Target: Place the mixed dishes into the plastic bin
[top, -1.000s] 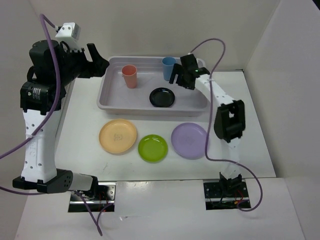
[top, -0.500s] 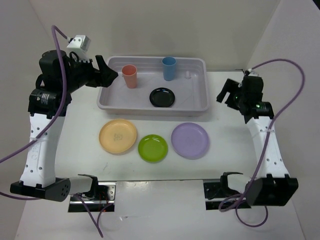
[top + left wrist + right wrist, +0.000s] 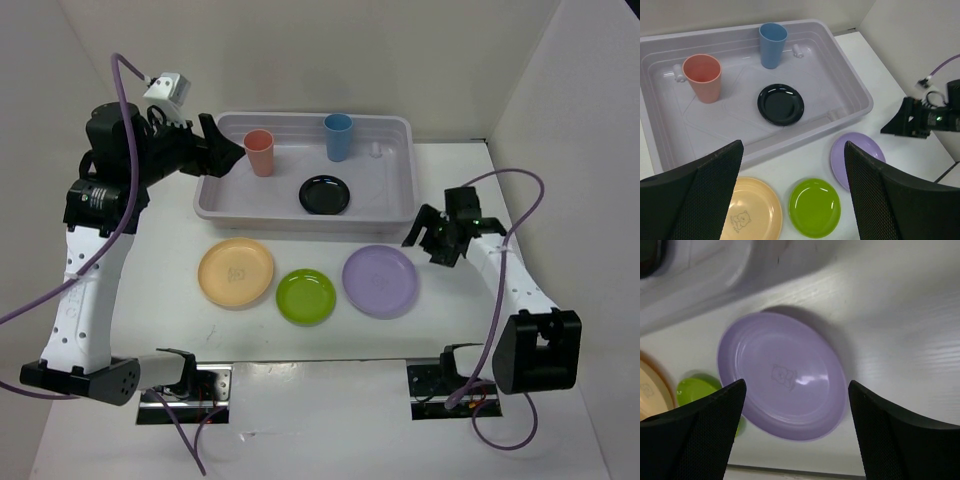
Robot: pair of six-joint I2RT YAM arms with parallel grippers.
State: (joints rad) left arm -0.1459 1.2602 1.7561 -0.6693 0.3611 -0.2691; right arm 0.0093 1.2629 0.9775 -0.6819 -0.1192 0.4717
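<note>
The grey-lavender plastic bin (image 3: 230, 205) holds the coral-red cup (image 3: 260, 153), the blue cup (image 3: 338, 136) and the small black plate (image 3: 325, 194). The pale orange plate (image 3: 236, 272), lime green plate (image 3: 306, 297) and lilac plate (image 3: 380, 281) lie on the table in front of it. My left gripper (image 3: 224, 152) is open and empty, high over the bin's left end. My right gripper (image 3: 428, 235) is open and empty, just right of the lilac plate (image 3: 782, 375), above the table. The left wrist view shows the bin (image 3: 855, 90) and the plates below it.
White walls enclose the table at the back and both sides. Purple cables loop from both arms. The arm bases stand at the near edge.
My right arm left the bin's blue cup, swung out right, then came down and in toward the lilac plate. My left gripper shifted slightly right over the bin's left end.
</note>
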